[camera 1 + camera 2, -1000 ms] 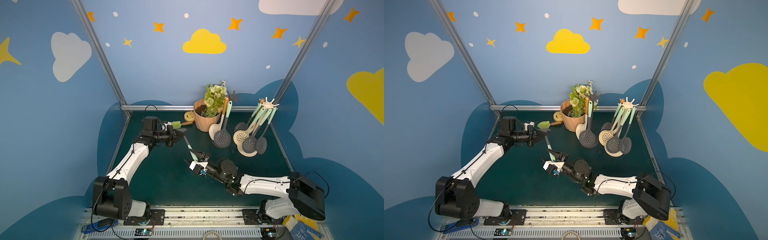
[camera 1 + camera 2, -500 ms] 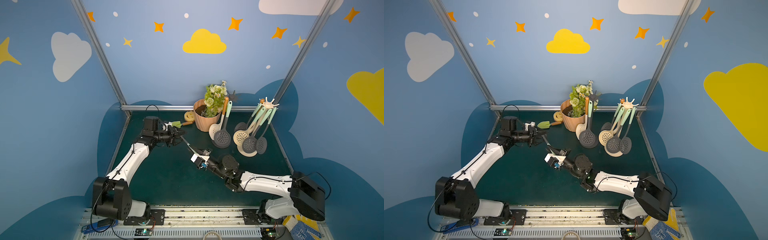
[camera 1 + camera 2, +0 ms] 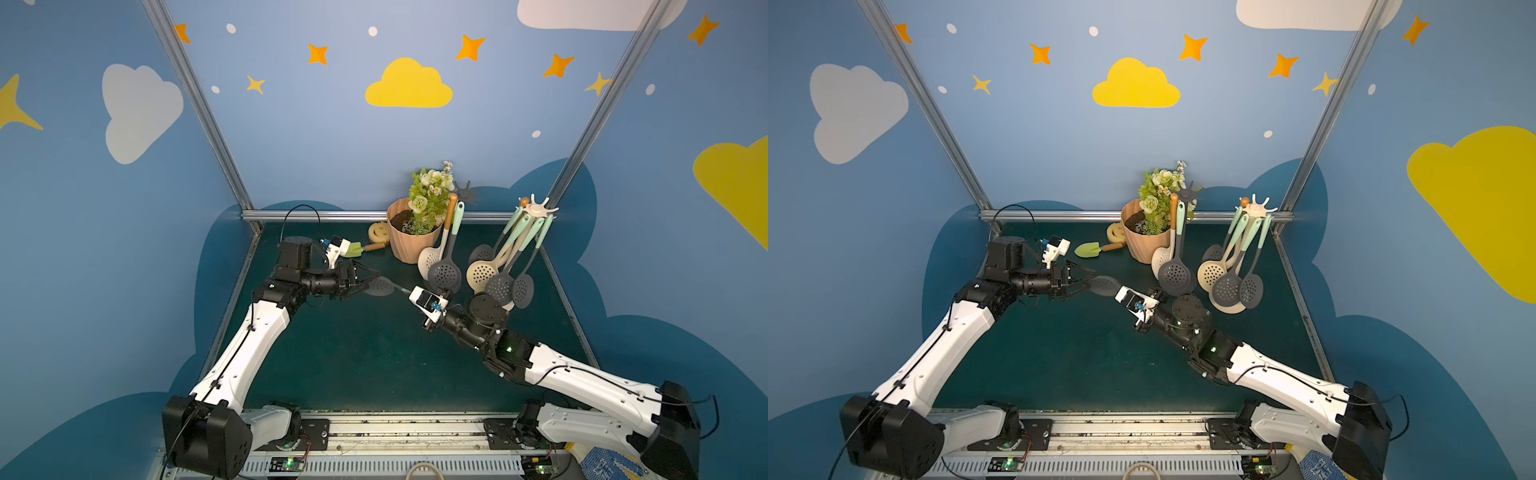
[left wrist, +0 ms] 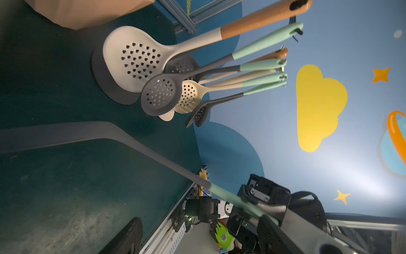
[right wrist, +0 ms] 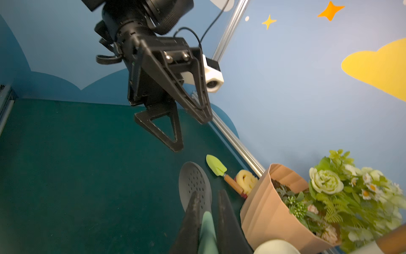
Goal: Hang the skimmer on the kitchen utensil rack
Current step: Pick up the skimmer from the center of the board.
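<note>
A: Fingers (image 5: 191,220) of the right gripper (image 5: 208,192) pinch the mint handle (image 5: 206,228) of the dark grey perforated skimmer (image 5: 194,187), mid-table. The left gripper (image 5: 191,135) stands spread just beside its head.

B: Hold firm, swing to the cream star-topped rack (image 3: 536,206), and thread the handle's end onto a free prong.

A: Both wrist views show the pinch. The top views hide it.

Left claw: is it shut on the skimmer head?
No, the left claw is spread open; the right claw clamps the skimmer by its mint handle.
</note>
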Controlling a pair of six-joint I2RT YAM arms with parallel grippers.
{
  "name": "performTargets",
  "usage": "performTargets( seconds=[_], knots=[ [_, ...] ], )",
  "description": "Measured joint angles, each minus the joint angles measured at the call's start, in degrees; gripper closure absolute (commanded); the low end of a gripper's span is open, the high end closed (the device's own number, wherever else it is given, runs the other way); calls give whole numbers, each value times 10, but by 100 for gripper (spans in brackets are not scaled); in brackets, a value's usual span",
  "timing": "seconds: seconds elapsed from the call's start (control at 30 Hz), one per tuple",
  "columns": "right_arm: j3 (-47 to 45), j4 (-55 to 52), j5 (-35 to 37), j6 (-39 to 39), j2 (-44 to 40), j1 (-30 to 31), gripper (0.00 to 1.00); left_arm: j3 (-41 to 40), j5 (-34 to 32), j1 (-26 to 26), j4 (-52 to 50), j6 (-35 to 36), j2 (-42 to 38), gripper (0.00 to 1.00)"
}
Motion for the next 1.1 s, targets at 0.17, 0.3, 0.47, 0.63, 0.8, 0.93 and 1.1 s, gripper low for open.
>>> performTargets(
  seconds=[0.17, 0.3, 0.47, 0.63, 0.8, 0.93, 1.1],
  knots=[
    [16, -113, 0, 29, -32, -12, 100, -3, -6, -34, -31, 133, -23, 20],
    [61, -205, -9, 50, -47, -23, 100, -14, -46, -84, -42, 278, -75, 21],
    [108, -296, -38, 76, -65, -44, 100, -49, -82, -130, -22, 423, -99, 24],
    [145, -373, -80, 97, -76, -63, 100, -42, -100, -157, -7, 505, -40, 31],
    [172, -422, -118, 108, -80, -73, 100, -24, -110, -183, 20, 552, 14, 37],
    [185, -448, -140, 115, -79, -82, 100, -1, -122, -205, 40, 586, 43, 40],
    [208, -463, -169, 127, -69, -103, 100, 24, -126, -230, 49, 621, 75, 44]
  ],
)
